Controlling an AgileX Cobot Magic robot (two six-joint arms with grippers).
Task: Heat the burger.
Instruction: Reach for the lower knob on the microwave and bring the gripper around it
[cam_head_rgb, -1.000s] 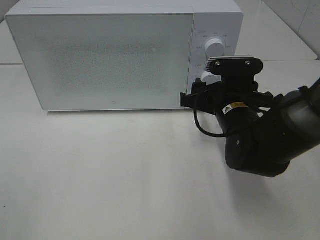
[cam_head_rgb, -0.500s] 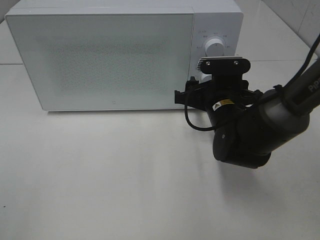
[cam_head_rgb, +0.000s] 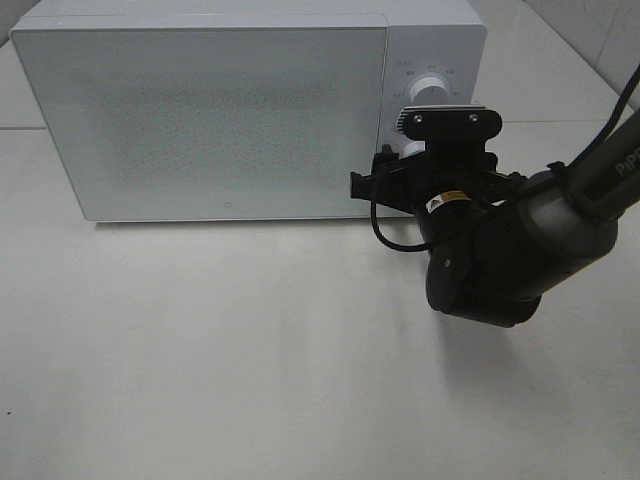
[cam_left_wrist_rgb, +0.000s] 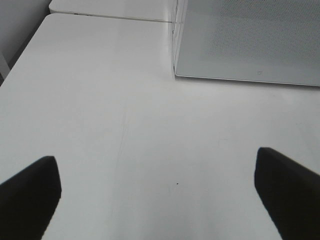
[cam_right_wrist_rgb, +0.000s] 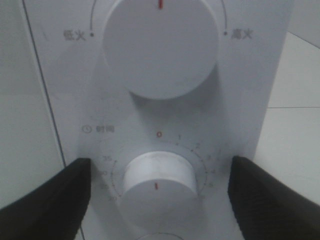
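The burger is out of view. The white microwave (cam_head_rgb: 220, 110) stands at the back of the table with its door shut. My right gripper (cam_head_rgb: 414, 152) is up against its control panel, mostly hidden behind my wrist in the exterior view. In the right wrist view the gripper (cam_right_wrist_rgb: 159, 200) is open, its dark fingers (cam_right_wrist_rgb: 45, 200) spread to either side of the lower timer knob (cam_right_wrist_rgb: 156, 182) without touching it. The upper power knob (cam_right_wrist_rgb: 160, 47) sits above. My left gripper (cam_left_wrist_rgb: 157, 200) is open and empty over bare table.
The microwave's lower left corner (cam_left_wrist_rgb: 176, 75) shows in the left wrist view, beyond my left gripper. A seam (cam_left_wrist_rgb: 110, 16) between two tabletops runs behind it. The white table (cam_head_rgb: 200, 350) stretches in front of the microwave.
My right arm has moved left and then slightly up and in toward the microwave's control panel. The microwave door has stayed shut.
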